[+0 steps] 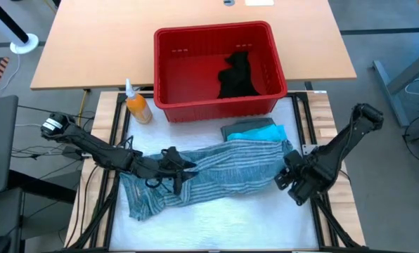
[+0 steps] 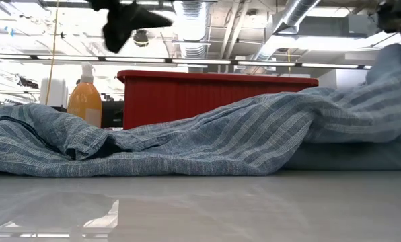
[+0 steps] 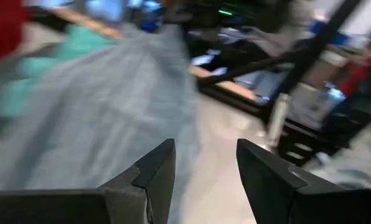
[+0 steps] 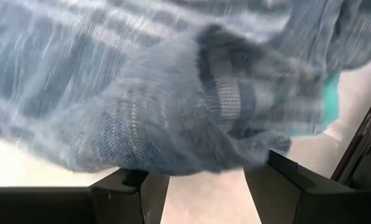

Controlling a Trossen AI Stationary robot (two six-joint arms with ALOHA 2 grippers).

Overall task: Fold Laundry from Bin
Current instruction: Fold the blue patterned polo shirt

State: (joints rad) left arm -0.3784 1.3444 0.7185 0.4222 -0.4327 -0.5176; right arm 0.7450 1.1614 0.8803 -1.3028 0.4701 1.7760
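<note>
- Striped shirt point(image 1: 216, 172) lies spread and rumpled across the white table point(image 1: 216, 225), in front of the red bin point(image 1: 169, 70).
- Turquoise garment point(image 1: 262, 133) and a grey-green one point(image 1: 241, 127) sit between shirt and bin; black garment point(image 1: 237, 76) is in the bin.
- Left gripper point(image 1: 173, 169) hovers above the shirt's middle, fingers parted, holding nothing.
- Right gripper point(image 1: 294, 179) sits at the shirt's right edge, fingers apart around bunched cloth; cannot tell if it grips.
- Risk: a lift drags the turquoise piece.
- Orange bottle point(image 1: 137, 105) stands left of the bin; a sweep could tip it.
</note>
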